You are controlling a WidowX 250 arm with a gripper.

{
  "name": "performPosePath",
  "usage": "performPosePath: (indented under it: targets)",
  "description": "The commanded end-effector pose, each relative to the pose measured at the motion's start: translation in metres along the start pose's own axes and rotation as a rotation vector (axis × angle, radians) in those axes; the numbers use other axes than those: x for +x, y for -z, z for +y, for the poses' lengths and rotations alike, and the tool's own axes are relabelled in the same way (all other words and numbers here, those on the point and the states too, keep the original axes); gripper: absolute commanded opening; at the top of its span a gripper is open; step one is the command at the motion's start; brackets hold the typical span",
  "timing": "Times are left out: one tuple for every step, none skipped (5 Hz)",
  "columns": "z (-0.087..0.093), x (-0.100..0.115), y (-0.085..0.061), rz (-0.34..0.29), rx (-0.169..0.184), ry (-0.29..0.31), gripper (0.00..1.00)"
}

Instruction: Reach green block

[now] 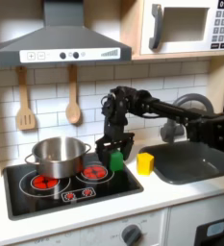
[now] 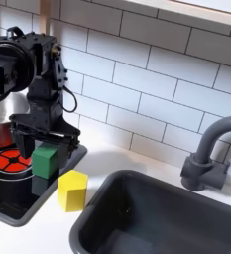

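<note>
Black robot gripper (image 2: 38,157) hangs low over the small green cube block (image 2: 45,159), with its fingers spread apart on each side of the block, though I cannot tell if they touch it. The green block (image 1: 116,159) sits at the edge of the black toy stove top (image 1: 27,192), just beside the small yellow five-sided block (image 2: 72,189) on the white counter (image 1: 171,197). A shiny steel pot (image 1: 56,154) stands on the stove top, toward the first exterior view's left.
</note>
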State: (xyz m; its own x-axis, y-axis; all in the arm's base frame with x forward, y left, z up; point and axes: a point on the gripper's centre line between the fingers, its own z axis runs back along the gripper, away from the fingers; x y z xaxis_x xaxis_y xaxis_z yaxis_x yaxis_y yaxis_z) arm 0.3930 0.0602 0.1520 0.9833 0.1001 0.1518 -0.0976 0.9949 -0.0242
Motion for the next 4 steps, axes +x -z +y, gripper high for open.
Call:
performPosePath:
  targets:
    - [0.0022, -0.0016, 0.0086, 0.023, 0.001, -0.001, 1.0]
    - [0.001, -0.0036, 0.0124, 0.039, -0.005, 0.003, 1.0]
    - [-0.0032, -0.0053, 0.0126, 0.051, -0.009, 0.018, 1.0]
    - [0.0001, -0.0039, 0.0112, 0.043, -0.003, 0.01, 1.0]
